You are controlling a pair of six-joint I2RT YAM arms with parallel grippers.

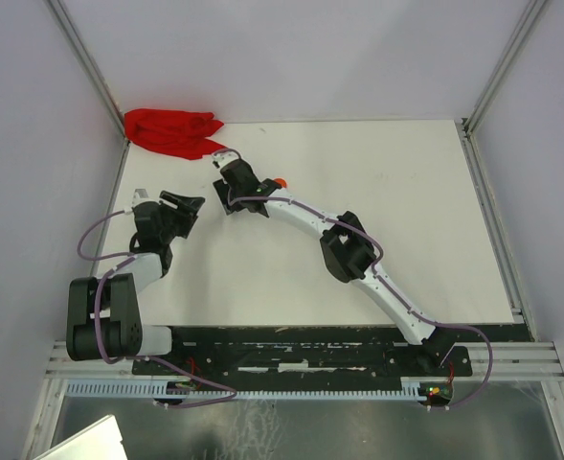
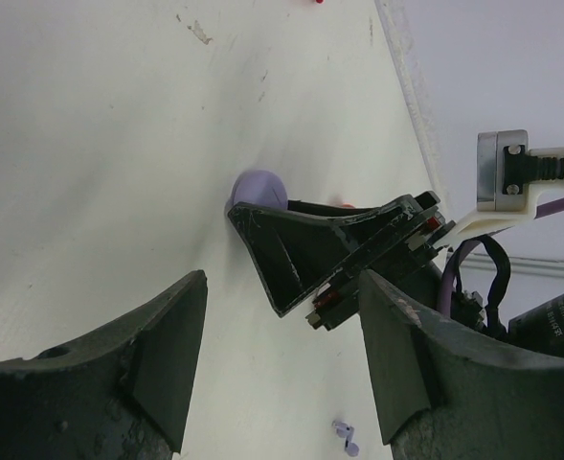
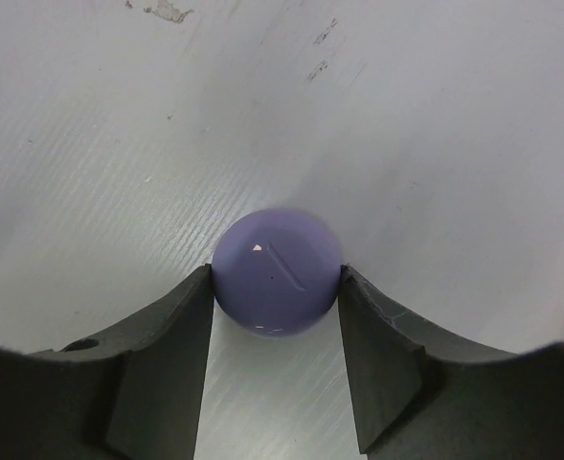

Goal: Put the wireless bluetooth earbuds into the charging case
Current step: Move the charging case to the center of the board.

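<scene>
A round purple charging case (image 3: 276, 271) lies on the white table, and my right gripper (image 3: 276, 276) is shut on it, a finger touching each side. In the left wrist view the same case (image 2: 259, 188) peeks out behind the right gripper's black fingers (image 2: 310, 249). My left gripper (image 2: 282, 287) stands open a little above the table with nothing between its fingers. One tiny purple earbud (image 2: 345, 437) lies on the table near the inner side of its right finger. In the top view the left gripper (image 1: 181, 203) and right gripper (image 1: 229, 182) are close together at the table's far left.
A crumpled red cloth (image 1: 171, 131) lies at the table's far left corner. A small orange-red object (image 1: 281, 181) shows just right of the right wrist. Grey walls and metal rails (image 1: 85, 53) enclose the white table (image 1: 377, 182).
</scene>
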